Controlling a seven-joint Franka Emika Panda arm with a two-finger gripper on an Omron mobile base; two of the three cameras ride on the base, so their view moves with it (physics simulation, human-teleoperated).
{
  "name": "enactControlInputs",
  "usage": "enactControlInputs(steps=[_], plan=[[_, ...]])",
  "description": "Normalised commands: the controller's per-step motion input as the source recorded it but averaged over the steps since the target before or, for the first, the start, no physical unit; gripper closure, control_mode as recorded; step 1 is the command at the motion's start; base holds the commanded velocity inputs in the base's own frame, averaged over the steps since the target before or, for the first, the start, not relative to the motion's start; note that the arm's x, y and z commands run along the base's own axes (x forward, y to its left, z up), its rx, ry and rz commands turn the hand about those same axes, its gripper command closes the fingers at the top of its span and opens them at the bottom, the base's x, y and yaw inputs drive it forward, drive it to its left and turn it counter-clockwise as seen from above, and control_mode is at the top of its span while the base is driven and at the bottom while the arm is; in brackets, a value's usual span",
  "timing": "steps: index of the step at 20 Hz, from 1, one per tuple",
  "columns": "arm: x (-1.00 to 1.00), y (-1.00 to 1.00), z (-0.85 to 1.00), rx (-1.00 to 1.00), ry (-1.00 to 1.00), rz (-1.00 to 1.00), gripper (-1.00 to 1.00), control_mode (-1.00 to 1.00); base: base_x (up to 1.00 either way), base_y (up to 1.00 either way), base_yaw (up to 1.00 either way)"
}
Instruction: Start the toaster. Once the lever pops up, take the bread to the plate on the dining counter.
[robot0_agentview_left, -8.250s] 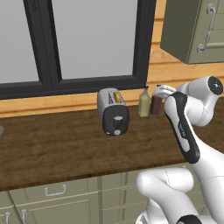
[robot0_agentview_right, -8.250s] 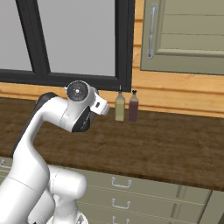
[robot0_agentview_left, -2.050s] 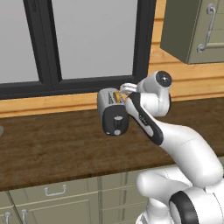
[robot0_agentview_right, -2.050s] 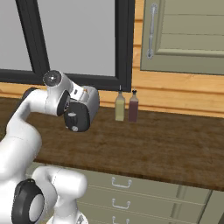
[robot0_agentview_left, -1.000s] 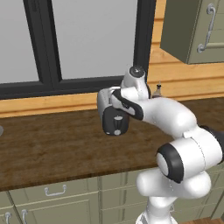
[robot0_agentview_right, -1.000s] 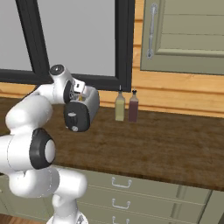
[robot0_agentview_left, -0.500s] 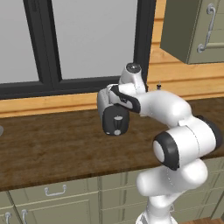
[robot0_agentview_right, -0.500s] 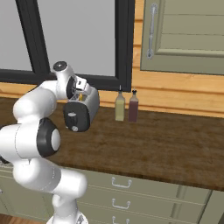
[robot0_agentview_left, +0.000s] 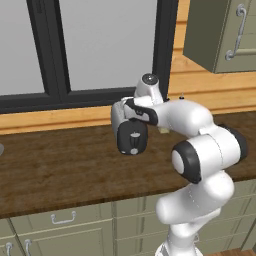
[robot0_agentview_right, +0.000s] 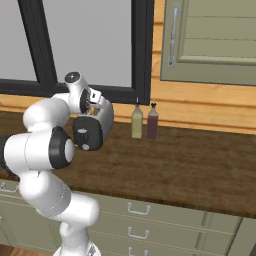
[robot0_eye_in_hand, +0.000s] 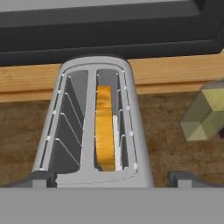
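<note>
The silver toaster (robot0_eye_in_hand: 138, 144) stands on the dark wood worktop (robot0_agentview_left: 60, 170), its black end panel (robot0_agentview_left: 132, 138) facing me. The pale lever (robot0_agentview_left: 133, 135) sits on that panel. From above, the bread (robot0_eye_in_hand: 105, 127) stands on edge, golden-tan, in the right-hand slot. My gripper (robot0_eye_in_hand: 111, 178) hovers open just above the toaster's near end, one dark fingertip (robot0_eye_in_hand: 39, 177) on each side of the body, holding nothing. The white hand (robot0_agentview_right: 95, 102) covers the toaster's top in both base views. The plate and the dining counter are out of view.
An olive bottle (robot0_agentview_right: 136, 122) and a dark bottle (robot0_agentview_right: 152, 122) stand right of the toaster by the wooden wall. A black-framed window (robot0_agentview_left: 100, 45) rises behind. A wall cabinet (robot0_agentview_right: 210, 40) hangs at upper right. Drawers (robot0_agentview_right: 135, 210) run under the worktop.
The hand has shifted a little further left and settled over the toaster's top, with the arm folding in closer. The jaws stayed open. The toaster and bottles have not moved.
</note>
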Motion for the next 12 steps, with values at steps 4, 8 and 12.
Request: enactControlInputs(steps=[4, 8, 12], plan=[[0.33, 0.06, -0.08, 0.00, 0.01, 0.00, -1.00, -1.00, 0.00, 0.00, 0.00], [0.21, 0.08, -0.21, 0.00, 0.04, 0.00, -1.00, -1.00, 0.00, 0.00, 0.00], [0.05, 0.02, -0.13, 0.00, 0.02, 0.00, -1.00, -1.00, 0.00, 0.00, 0.00]])
